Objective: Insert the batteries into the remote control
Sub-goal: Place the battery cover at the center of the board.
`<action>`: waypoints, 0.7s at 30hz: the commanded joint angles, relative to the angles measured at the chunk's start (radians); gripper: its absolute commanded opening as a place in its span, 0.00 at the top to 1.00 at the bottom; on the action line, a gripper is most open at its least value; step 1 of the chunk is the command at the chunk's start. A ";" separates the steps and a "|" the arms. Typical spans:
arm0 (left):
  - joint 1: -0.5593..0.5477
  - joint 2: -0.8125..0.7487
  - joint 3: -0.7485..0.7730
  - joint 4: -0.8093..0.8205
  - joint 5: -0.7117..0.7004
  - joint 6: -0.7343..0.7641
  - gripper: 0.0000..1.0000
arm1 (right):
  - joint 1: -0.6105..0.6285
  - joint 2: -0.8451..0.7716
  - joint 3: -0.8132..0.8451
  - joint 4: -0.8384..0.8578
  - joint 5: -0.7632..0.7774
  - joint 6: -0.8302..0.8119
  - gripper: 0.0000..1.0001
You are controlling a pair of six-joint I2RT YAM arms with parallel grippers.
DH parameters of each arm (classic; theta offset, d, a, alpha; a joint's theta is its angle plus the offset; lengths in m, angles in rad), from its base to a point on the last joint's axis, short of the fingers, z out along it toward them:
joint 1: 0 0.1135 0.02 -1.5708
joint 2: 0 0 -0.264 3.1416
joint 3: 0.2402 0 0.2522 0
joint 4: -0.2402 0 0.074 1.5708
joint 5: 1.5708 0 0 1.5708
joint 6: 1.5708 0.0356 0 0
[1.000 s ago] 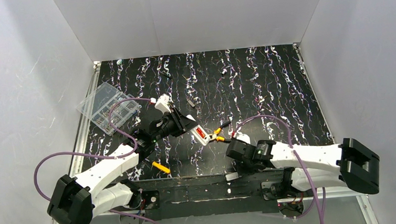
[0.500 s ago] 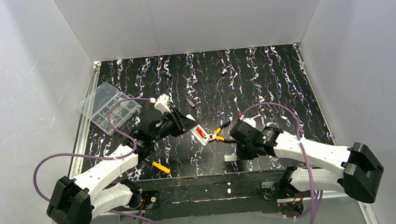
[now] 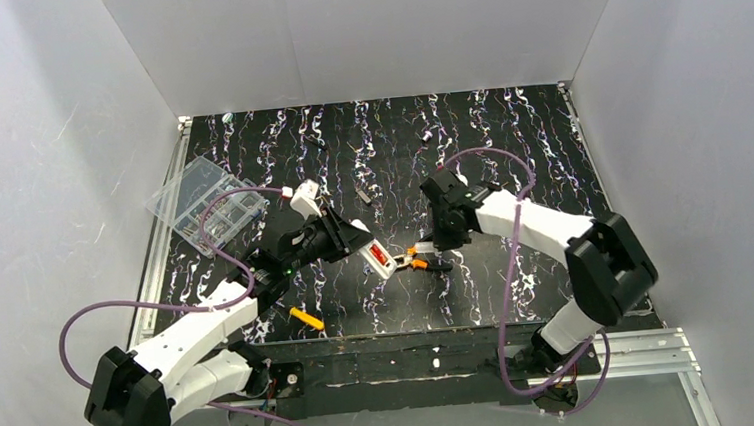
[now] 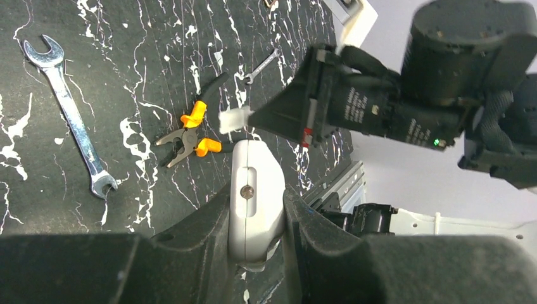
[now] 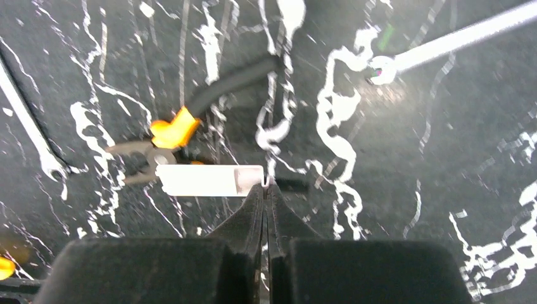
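Note:
My left gripper (image 4: 256,234) is shut on the white remote control (image 4: 255,190), which it holds off the table by its sides. From above, the remote (image 3: 393,267) lies back-up, and the red batteries (image 3: 380,254) show in its recess. My right gripper (image 5: 266,189) is shut, pinching one end of a small flat white cover (image 5: 209,180). In the left wrist view, that cover (image 4: 235,119) hangs just beyond the remote's far end. Seen from above, the right gripper (image 3: 427,242) points at the remote from the right.
Yellow-and-black pliers (image 3: 424,261) lie on the black table under the right gripper. A long wrench (image 4: 73,120) and a small one (image 4: 261,65) lie nearby. A clear compartment box (image 3: 204,200) sits at the back left. A yellow-handled tool (image 3: 306,318) lies near the front edge.
The right arm has swung from the front edge up and round to the back right, its gripper coming near the remote's end. The left arm has barely moved.

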 commanded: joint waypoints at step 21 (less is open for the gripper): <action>-0.003 -0.077 0.022 -0.044 0.006 0.029 0.98 | -0.071 0.072 0.117 0.084 -0.142 -0.053 0.53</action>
